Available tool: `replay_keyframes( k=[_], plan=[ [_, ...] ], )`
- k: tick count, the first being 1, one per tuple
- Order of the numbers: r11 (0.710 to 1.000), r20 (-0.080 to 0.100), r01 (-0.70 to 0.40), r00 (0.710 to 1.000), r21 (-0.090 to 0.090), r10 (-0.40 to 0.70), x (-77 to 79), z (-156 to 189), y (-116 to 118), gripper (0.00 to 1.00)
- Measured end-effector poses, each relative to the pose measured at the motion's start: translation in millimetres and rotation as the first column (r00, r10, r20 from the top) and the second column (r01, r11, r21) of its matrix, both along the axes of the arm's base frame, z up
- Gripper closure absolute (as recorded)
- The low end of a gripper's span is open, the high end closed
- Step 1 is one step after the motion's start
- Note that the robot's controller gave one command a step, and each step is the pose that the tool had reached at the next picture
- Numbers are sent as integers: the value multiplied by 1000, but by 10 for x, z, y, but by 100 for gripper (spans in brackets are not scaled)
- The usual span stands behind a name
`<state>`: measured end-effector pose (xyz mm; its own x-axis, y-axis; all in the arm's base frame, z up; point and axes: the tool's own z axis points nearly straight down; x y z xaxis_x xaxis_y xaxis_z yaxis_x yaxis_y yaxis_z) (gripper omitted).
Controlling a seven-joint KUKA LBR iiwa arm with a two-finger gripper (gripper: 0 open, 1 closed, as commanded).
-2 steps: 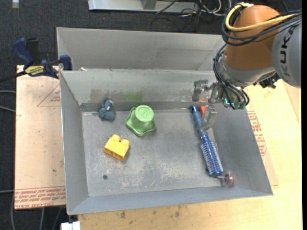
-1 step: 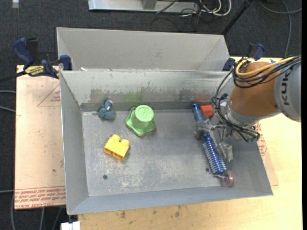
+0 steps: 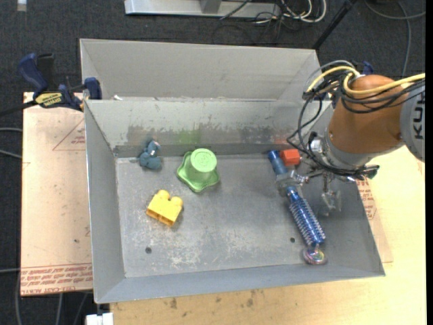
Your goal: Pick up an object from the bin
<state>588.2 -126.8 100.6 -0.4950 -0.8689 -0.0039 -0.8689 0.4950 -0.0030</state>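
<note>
We see the gripper [image 3: 316, 189] low at the right side of the bin [image 3: 203, 256], just beside the far end of a blue coiled spring-like tube [image 3: 306, 221] that runs toward the near right corner. The arm's orange cover hides much of the gripper, so we cannot tell whether it is released or clenched. A small orange-and-blue piece [image 3: 284, 160] is partly hidden just to its far left, while a green cup [image 3: 199, 168], a yellow block [image 3: 165, 206] and a blue-grey lump [image 3: 150, 156] lie well apart to the left.
</note>
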Motion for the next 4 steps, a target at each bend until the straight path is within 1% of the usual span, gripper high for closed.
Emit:
replay_keyframes(
  k=[1,2,3,4],
  plan=[
    [900,1,-435,900,6,435,305,69,33,0],
    [566,12,-824,566,5,824,451,-284,7,0],
    [773,13,-635,772,-2,635,345,-268,-20,0],
    [774,10,-633,774,6,633,335,-273,5,100]
  ],
)
